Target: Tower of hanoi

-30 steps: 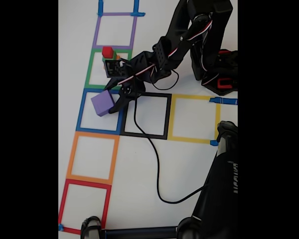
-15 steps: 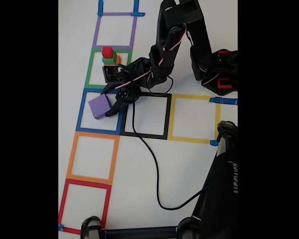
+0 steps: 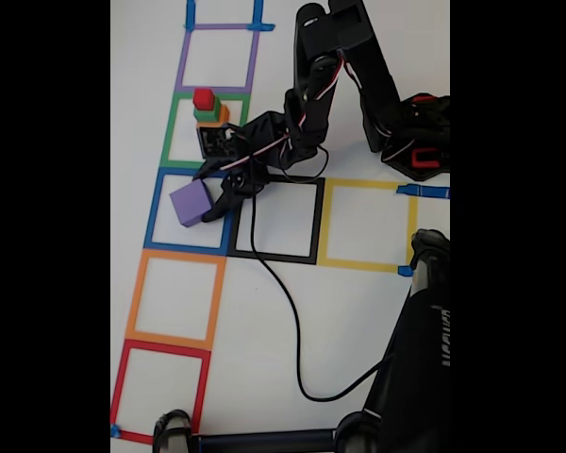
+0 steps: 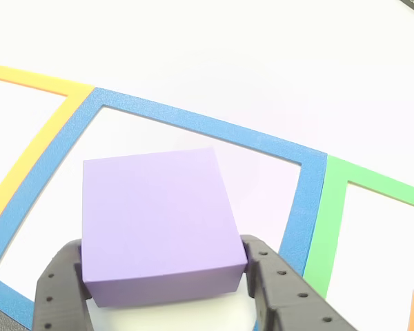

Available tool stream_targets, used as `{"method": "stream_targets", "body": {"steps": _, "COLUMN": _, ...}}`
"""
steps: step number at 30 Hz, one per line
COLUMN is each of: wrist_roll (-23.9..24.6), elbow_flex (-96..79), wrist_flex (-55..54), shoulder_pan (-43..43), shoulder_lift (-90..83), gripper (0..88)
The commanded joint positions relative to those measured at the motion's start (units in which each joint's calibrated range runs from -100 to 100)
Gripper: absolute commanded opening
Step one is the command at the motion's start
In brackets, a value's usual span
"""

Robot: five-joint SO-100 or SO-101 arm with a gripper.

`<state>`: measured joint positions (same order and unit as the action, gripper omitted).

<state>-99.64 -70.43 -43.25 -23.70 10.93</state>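
My arm reaches low over the blue tape square [image 3: 191, 209]; my gripper [image 3: 210, 200] is clamped on the purple cube [image 4: 157, 224], one finger each side.

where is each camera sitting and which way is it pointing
Fixed view: high above the table, looking down on the taped squares; shows the whole black arm, its base, and the gripper at the purple cube in the blue square.
Other view: sits low right behind the gripper, facing forward and down; both fingers flank the purple cube.
Shared: purple cube, gripper, blue square.
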Motion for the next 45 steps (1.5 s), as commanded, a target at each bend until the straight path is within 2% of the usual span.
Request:
{"method": "stream_targets", "body": {"steps": 1, "wrist_roll": -0.36, "elbow_flex": 1.43, "wrist_flex": -2.34, "shoulder_pan": 0.69, "shoulder_lift": -0.23, "gripper": 20.9}}
{"method": "stream_targets", "body": {"steps": 5, "wrist_roll": -0.36, "elbow_flex": 1.34, "wrist_flex": -2.66, "shoulder_pan": 0.98, "shoulder_lift": 0.09, "gripper": 27.1}}
{"method": "stream_targets", "body": {"steps": 10, "wrist_roll": -0.36, "elbow_flex": 1.34, "wrist_flex": -3.39, "shoulder_pan": 1.17, "shoulder_lift": 0.17, "gripper": 28.9}}
{"method": "stream_targets", "body": {"steps": 18, "wrist_roll": -0.36, "elbow_flex": 0.52, "wrist_flex": -2.42, "shoulder_pan": 1.65, "shoulder_lift": -5.32, "gripper": 28.3}}
{"method": "stream_targets", "body": {"steps": 23, "wrist_roll": -0.36, "elbow_flex": -1.39, "wrist_flex": 5.76, "shoulder_pan": 1.93, "shoulder_lift": -16.63, "gripper": 24.9}}
{"method": "stream_targets", "body": {"steps": 28, "wrist_roll": -0.36, "elbow_flex": -1.75, "wrist_flex": 21.14, "shoulder_pan": 1.84, "shoulder_lift": -31.16, "gripper": 18.8}}
{"method": "stream_targets", "body": {"steps": 35, "wrist_roll": -0.36, "elbow_flex": -1.75, "wrist_flex": 49.97, "shoulder_pan": 3.37, "shoulder_lift": -54.09, "gripper": 3.9}}
{"method": "stream_targets", "body": {"steps": 40, "wrist_roll": -0.36, "elbow_flex": 3.52, "wrist_flex": 74.34, "shoulder_pan": 5.58, "shoulder_lift": -68.46, "gripper": 1.8}}
{"method": "stream_targets", "body": {"steps": 45, "wrist_roll": -0.36, "elbow_flex": 20.34, "wrist_flex": 101.71, "shoulder_pan": 8.26, "shoulder_lift": -74.11, "gripper": 1.3}}
